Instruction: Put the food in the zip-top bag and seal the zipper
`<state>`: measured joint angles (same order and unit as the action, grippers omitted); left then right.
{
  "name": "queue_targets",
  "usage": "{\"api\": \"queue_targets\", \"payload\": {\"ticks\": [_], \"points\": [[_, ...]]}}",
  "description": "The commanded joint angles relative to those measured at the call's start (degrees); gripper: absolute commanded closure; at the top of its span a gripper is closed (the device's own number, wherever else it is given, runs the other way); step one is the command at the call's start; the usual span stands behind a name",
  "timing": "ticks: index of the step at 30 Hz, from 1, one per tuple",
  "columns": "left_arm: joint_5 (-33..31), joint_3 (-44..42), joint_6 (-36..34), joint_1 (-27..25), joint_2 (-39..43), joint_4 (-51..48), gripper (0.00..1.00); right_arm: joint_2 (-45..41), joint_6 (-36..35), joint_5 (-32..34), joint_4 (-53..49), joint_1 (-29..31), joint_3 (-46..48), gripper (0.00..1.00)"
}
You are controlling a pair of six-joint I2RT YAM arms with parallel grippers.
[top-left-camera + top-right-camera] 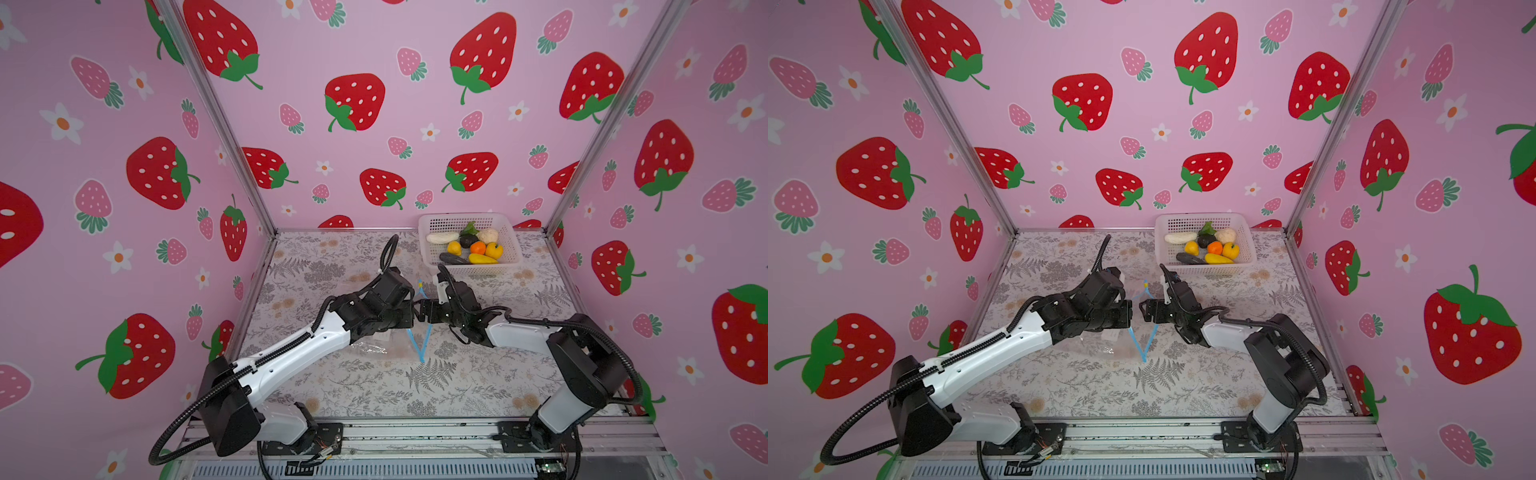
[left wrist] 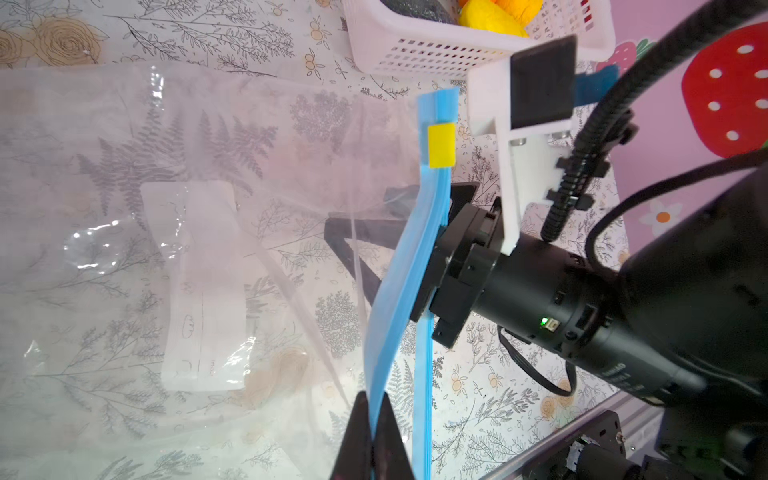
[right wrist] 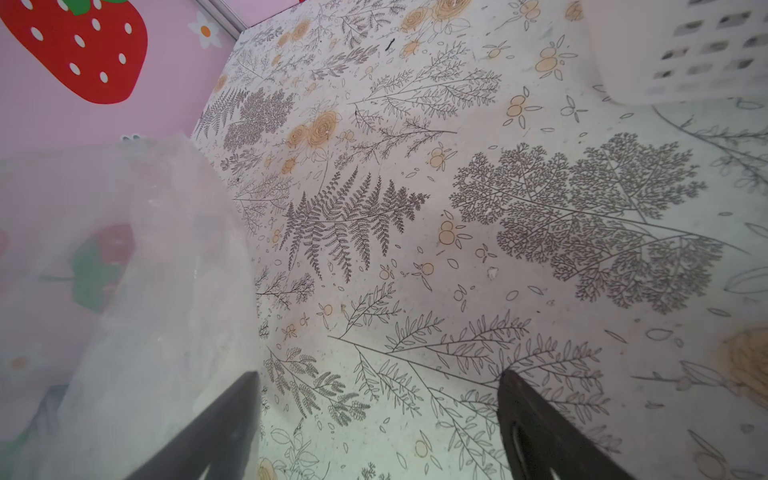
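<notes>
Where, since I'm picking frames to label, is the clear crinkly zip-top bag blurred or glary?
Left wrist view: clear crinkly plastic zip-top bag sharp, white glare on creases. Right wrist view: bag an out-of-focus haze. Both top views: nearly invisible; only its light-blue zipper strip shows.

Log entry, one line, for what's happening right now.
left gripper: shut on zipper | right gripper: open at zip-top bag mouth | food: in basket

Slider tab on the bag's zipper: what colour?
Bright yellow: the small square plastic slider tab sits on the light-blue zipper strip. Left wrist view shows it best.
</notes>
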<state>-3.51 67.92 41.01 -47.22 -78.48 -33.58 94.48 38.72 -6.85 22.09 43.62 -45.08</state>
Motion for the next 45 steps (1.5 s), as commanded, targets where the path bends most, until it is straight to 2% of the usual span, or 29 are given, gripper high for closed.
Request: {"api": "queue_targets", "payload": {"ticks": [1,8,12,16,20,24,26,32,38,45], "points": [[-1.62,-0.77,1.41,0.45,0.69,-1.34,1.0,-0.03,-0.59,0.61,-1.97,0.23,-1.75,0.1],[-3.38,0.48,4.57,1.2,-1.16,-2.9,1.0,-6.12,-4.7,-3.7,1.59,1.87,2.51,0.09],[-4.48,1.2,5.22,1.95,-2.02,-4.05,1.0,-11.55,-6.88,-5.21,-0.05,1.93,4.89,0.09],[-5.7,1.55,5.52,2.88,-1.42,-3.96,1.0,-17.92,-8.53,-0.76,-4.76,1.53,6.36,0.12],[-5.97,2.25,5.48,3.67,-1.74,-3.22,1.0,-17.73,-12.33,4.65,-12.83,-4.04,0.54,0.22],[-5.57,3.75,5.02,4.82,-3.06,-3.42,1.0,-10.43,-18.14,11.12,-19.03,-10.63,-10.75,0.27],[-4.83,4.21,4.34,5.32,-3.65,-2.87,1.0,-3.04,-19.25,12.62,-22.43,-14.95,-18.98,0.31],[-2.74,5.82,2.81,6.97,-5.23,-2.53,1.0,14.81,-23.2,16.13,-31.37,-21.74,-41.04,0.33],[-0.52,5.82,2.01,8.35,-6.51,-1.73,1.0,27.18,-27.38,16.96,-42.39,-24.67,-58.38,0.33],[1.0,5.9,1.55,9.08,-7.8,-0.53,1.0,34.72,-29.8,15.13,-52.06,-25.07,-68.02,0.35]]}}
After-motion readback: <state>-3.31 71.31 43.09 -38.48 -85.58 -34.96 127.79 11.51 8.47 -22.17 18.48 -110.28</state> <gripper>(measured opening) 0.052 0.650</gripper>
